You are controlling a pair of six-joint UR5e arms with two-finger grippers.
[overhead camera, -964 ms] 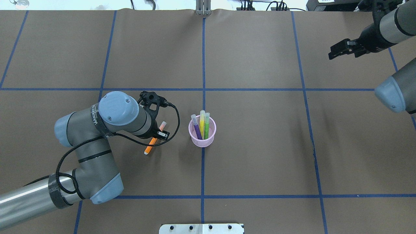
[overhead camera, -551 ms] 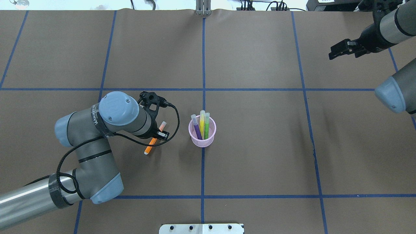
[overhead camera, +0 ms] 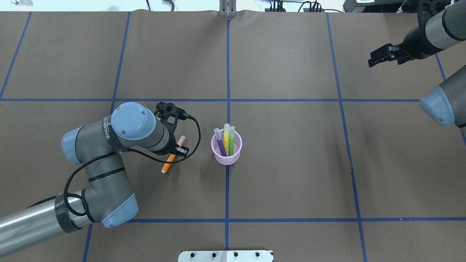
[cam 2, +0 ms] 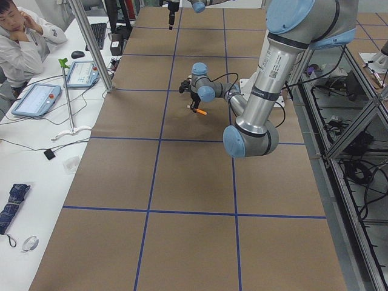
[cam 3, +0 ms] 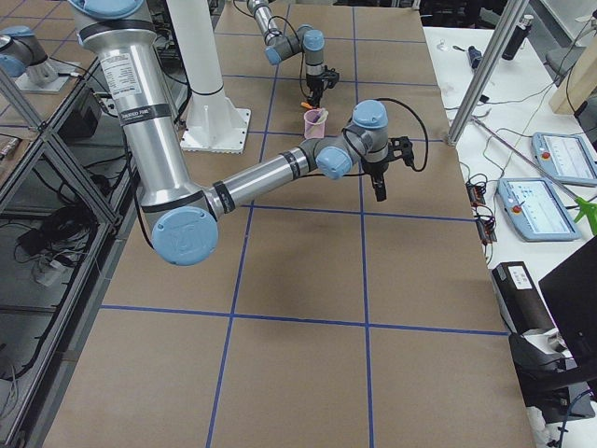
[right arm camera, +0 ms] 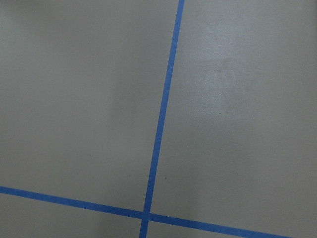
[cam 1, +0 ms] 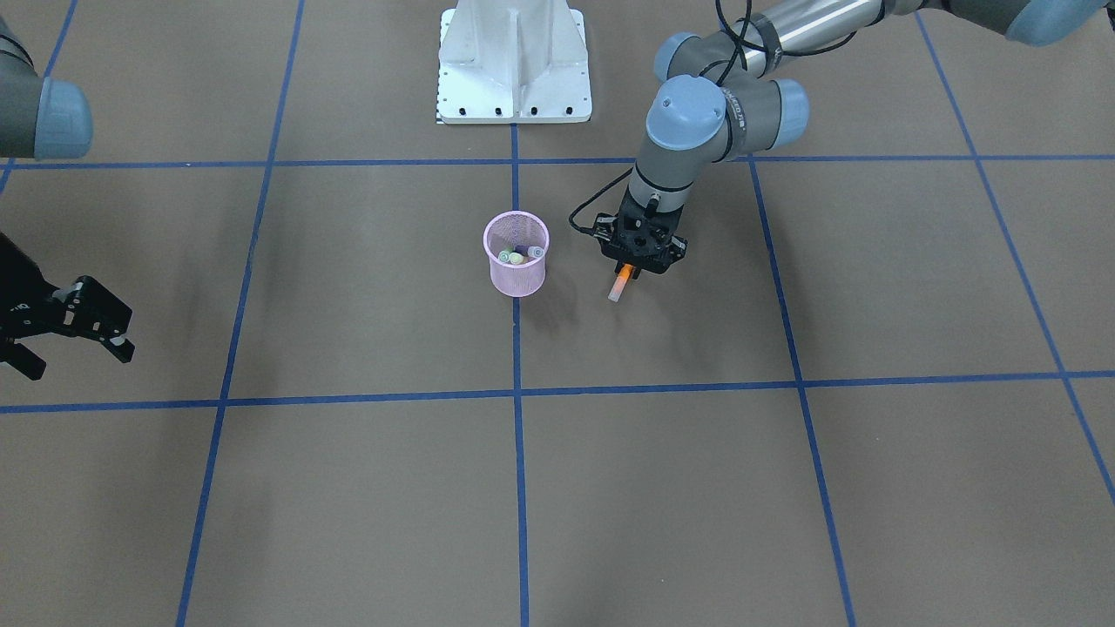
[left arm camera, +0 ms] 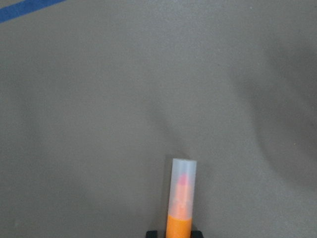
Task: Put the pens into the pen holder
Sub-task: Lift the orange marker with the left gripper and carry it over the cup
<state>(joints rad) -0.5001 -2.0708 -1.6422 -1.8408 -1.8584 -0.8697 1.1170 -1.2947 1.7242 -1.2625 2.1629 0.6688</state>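
The step in hand looked like the pickup of the last loose pen. The left gripper stood low over the orange pen, which lay slanted on the brown surface just left of the pink mesh pen holder in the overhead view. Its pale cap end pointed toward the far side. In the left wrist view the jaws straddled the barrel just behind the cap and were still closing on it, not yet clamped, though only slivers of the pads showed. The pen had not yet left the surface.

The holder already carried a purple pen, a yellow pen and a green pen. They stood leaning toward its far side, so the near part of the mouth was freer.

To do this well, the grip should be confirmed firm before lifting, since a slim round barrel can roll or pivot between the pads. The lift should go high enough to clear the rim and the caps that stuck up above it. The wrist should then turn the pen close to upright and bring it over the freer near part of the mouth. Release should come only once the lower end is inside the rim. Nudging the light cup risked tipping it.

The right gripper hung at the far right, jaws apart and holding nothing, well apart from the work.
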